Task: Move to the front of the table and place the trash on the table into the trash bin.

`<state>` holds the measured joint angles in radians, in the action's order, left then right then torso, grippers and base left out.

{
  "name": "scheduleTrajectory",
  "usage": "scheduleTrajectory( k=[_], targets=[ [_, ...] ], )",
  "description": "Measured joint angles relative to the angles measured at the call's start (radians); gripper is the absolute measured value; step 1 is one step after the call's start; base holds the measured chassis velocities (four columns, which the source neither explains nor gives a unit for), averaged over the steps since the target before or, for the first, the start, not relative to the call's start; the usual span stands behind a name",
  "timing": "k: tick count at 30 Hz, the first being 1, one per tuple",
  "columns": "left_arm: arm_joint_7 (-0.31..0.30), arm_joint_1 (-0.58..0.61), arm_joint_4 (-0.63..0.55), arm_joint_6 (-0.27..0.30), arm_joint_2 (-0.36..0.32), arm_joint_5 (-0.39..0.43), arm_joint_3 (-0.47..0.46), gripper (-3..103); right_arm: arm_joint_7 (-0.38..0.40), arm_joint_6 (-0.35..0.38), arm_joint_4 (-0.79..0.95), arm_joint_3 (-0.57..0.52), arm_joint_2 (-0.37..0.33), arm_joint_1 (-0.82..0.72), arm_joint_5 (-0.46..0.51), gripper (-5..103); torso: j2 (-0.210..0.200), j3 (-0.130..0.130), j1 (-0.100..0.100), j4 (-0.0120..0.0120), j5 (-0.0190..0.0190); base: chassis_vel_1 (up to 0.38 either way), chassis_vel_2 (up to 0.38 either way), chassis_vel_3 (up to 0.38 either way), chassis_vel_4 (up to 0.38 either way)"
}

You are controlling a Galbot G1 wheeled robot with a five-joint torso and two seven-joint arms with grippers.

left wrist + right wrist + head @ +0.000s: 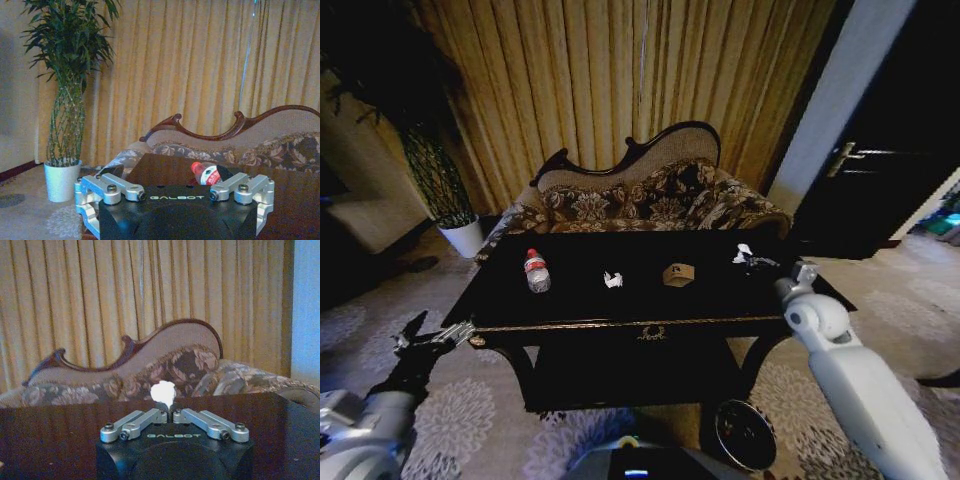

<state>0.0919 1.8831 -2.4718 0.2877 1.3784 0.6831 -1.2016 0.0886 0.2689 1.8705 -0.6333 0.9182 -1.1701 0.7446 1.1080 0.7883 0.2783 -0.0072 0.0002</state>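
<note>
Black and glossy, the table (650, 300) stands right before the robot, gold trim along its near edge and a patterned sofa (650, 195) behind it.

The right pincer (757, 261) reaches over the table's right end. In the right wrist view its fingers (150, 416) are drawn together to a narrow gap, and the white paper scrap (163, 392) sits right at their tips; whether they pinch it or only touch it cannot be told. In the head view that whitish bit (744, 252) lies at the same tips.

Further left of that pincer along the tabletop rest a tan scrap (678, 274), then a white paper ball (613, 279), then a clear bottle (536, 271) with a red label, lying on its side.

The left pincer (412, 338) hangs off the table's left front corner, higher than the tabletop, its fingers (107, 187) spread wide with nothing between them. The bottle (206, 173) is beyond it on the table, and a potted plant (65, 100) stands farther off.

The trash bin (745, 433) sits on the carpet beneath the right arm, near the table's front right leg.
</note>
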Motion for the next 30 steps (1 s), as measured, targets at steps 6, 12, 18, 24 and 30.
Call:
scheduleTrajectory(
  k=[6,12,18,24,30],
  targets=[
    [0.005,0.001,0.005,-0.01,-0.003,0.0,-0.003,100,-0.006,-0.057,0.056,-0.027,0.026,-0.063,-0.003,1,0.0,0.0,0.0,0.0,-0.0004,0.0,0.0,0.0,0.0],
    [0.013,0.003,0.006,-0.018,-0.002,0.002,-0.008,100,-0.003,-0.058,0.104,-0.035,0.033,-0.084,-0.008,1,0.0,0.0,0.0,0.0,-0.0003,0.0,0.0,0.0,0.0],
    [0.019,0.006,0.004,-0.018,0.003,0.003,-0.013,100,0.002,-0.034,0.133,-0.032,0.035,-0.082,-0.012,1,0.0,0.0,0.0,0.0,-0.0004,0.0,0.0,0.0,0.0],
    [0.019,0.005,0.004,-0.019,0.004,0.003,-0.014,100,0.003,-0.026,0.137,-0.031,0.035,-0.083,-0.018,1,0.0,0.0,0.0,0.0002,-0.0002,0.011,-0.011,-0.012,0.011],
    [0.019,0.002,0.004,-0.019,0.004,0.003,-0.011,100,0.003,-0.026,0.131,-0.033,0.035,-0.083,-0.021,1,0.0,0.0,0.0,0.0,-0.0002,0.106,-0.107,-0.11,0.1]
  ],
)
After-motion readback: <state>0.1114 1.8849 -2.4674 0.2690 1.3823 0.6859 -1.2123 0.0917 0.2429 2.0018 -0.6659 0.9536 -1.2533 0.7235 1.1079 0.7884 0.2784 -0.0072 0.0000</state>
